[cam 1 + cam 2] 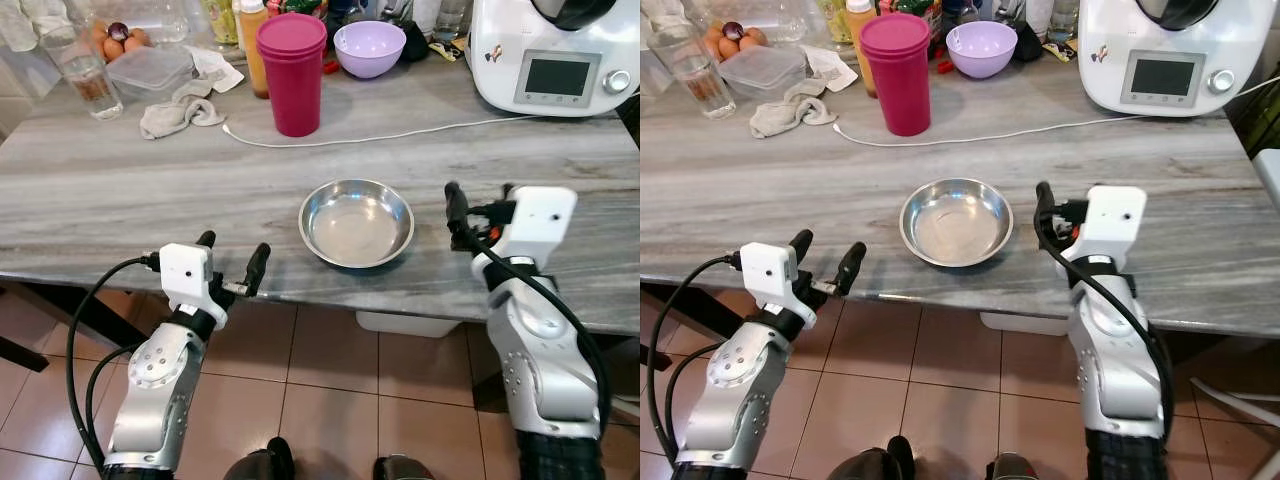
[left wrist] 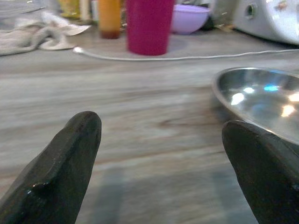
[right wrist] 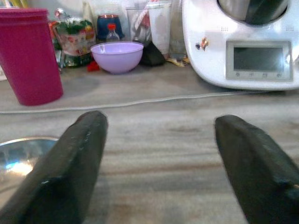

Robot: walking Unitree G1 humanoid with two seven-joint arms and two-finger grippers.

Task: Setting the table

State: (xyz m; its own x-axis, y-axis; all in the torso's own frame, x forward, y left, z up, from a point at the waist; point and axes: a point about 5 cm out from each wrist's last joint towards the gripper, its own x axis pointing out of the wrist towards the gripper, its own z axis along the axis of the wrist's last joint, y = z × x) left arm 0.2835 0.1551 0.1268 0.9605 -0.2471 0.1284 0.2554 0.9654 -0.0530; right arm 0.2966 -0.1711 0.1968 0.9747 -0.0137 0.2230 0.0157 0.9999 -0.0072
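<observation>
A: Fingers [image 2: 60,172] spread wide on the left gripper [image 1: 232,258], poised at the near edge of the grey wood-grain table [image 1: 120,190]. The right gripper [image 1: 478,205] is parted wide too, over the tabletop just right of the bowl.

B: And the steel bowl [image 1: 356,222] sits between them near the front edge, round, shiny, nothing in it.

A: Behind it, a tall magenta tumbler [image 1: 291,73], lidded; a lilac bowl [image 1: 369,48]; a clear lidded tub [image 1: 152,72]; a drinking glass [image 1: 84,72].

B: White cable [image 1: 400,133] snaking across, crumpled cloth [image 1: 180,110], white kitchen machine [image 1: 553,55] at the back right.
</observation>
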